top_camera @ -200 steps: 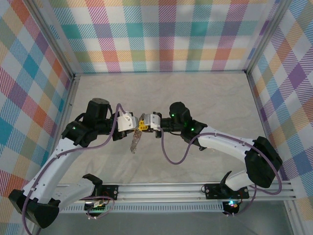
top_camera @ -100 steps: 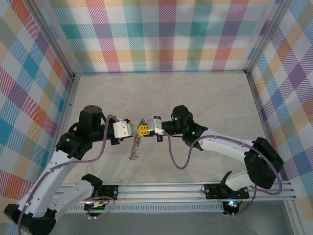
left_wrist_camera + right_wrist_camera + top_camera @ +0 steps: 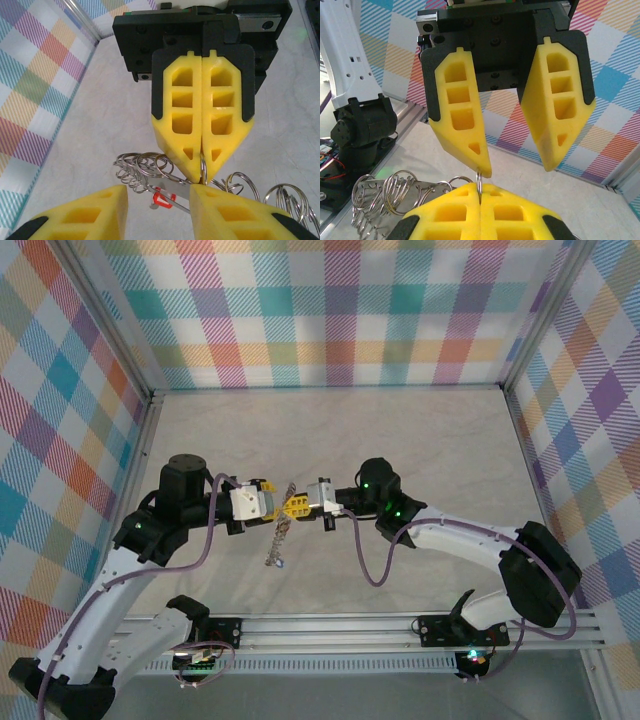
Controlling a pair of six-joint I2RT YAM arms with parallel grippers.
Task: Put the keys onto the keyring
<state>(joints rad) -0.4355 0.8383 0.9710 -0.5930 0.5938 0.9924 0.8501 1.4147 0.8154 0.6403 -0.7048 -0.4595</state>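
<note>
Your right fingers (image 3: 220, 110) are pressed together, pinching the keyring (image 3: 204, 169). Your left fingers (image 3: 457, 115) stand spread, facing them tip to tip. Red-headed key (image 3: 161, 199) sits by the dangling chain (image 3: 276, 542).

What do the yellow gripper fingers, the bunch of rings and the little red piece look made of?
The right gripper's fingers: matte yellow plastic, perhaps 3D-printed, given the hollow cells. The keyring: thin silvery metal wire with bright glints. The red key head: likely plastic, though too small to be sure.
</note>
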